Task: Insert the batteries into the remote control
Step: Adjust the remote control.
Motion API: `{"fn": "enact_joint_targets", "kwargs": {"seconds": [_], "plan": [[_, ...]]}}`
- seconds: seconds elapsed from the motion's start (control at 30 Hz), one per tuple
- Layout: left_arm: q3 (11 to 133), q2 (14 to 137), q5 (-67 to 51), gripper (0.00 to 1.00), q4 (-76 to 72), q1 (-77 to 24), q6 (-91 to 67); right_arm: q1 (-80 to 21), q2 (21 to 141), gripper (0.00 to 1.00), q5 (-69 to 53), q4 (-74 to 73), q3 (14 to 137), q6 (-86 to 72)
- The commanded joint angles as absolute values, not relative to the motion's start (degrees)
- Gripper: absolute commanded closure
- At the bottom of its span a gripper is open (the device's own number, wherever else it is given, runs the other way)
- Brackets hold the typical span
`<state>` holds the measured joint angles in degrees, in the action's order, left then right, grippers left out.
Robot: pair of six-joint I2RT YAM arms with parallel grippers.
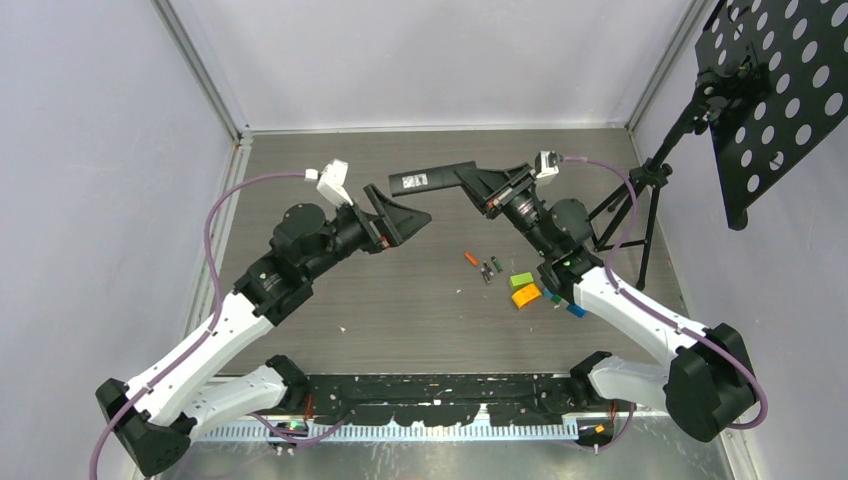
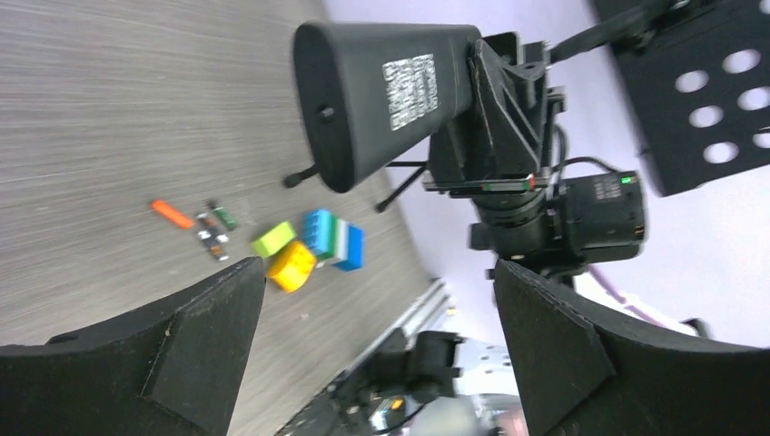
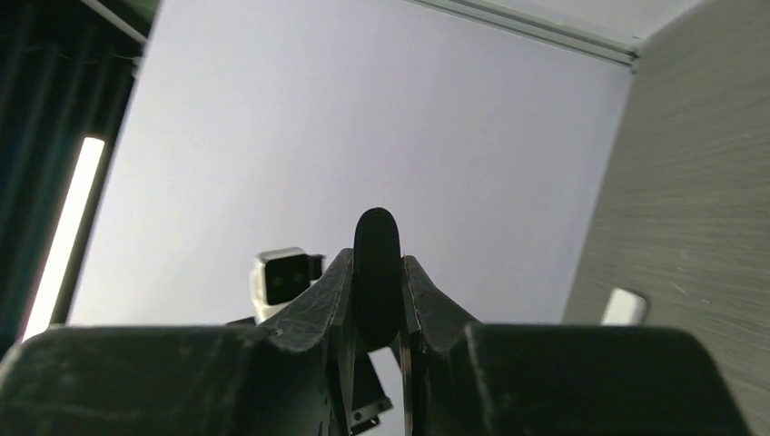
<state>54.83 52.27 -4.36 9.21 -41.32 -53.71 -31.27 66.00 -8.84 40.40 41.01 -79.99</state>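
Grey wood-grain tabletop is lying beneath both arms, with pale walls closing it in on three sides. The right claw is clamping narrowly on one end of the remote control and holding it up off the surface. From that claw's own camera the remote is showing edge-on, pinched between the two fingers.

The remote's long axis is running straight out from the right claw toward the left claw, with its free rounded end pointing at the left one. The left claw is gaping fully open and gripping nothing, and the remote's tip is hanging just ahead of its fingers, apart from them. A labelled face is turning toward the left wrist camera. Whether a battery cover is on or off, I cannot tell.

The batteries are lying flat below the raised remote, down and to the near side of both claws. The orange one is sitting nearest the left claw, and the dark ones are lying close together beside it. Each is slanting at its own angle, and coloured blocks are sitting just beyond them.

The right arm is passing closer to the batteries, but its claw is occupied. So the free left claw is looking like the one to take the remote's free end from it.
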Motion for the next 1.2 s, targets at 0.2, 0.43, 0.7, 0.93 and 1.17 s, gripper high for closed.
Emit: {"fn": "enact_joint_targets", "kwargs": {"seconds": [0.2,0.43,0.7,0.93,1.17], "plan": [[53.22,57.02,-12.67,0.05,-15.61,-41.04,-66.51,-32.2,66.04,1.0,-6.96,51.6,41.85,-87.75],[51.49,58.54,-10.92,0.19,-22.23,-41.02,-68.12,-32.59,66.09,1.0,-7.75,51.5,40.69,-88.57],[50.36,59.61,-8.42,0.24,-25.63,-40.96,-67.69,-32.87,65.68,1.0,-9.09,50.18,38.63,-89.21],[50.4,60.91,-8.43,0.45,-25.94,-40.49,-66.77,-32.87,65.65,1.0,-9.77,50.02,37.48,-89.12],[50.72,61.02,-8.31,0.76,-24.05,-39.23,-64.69,-32.87,65.53,1.0,-11.34,48.78,36.92,-88.13]]}}
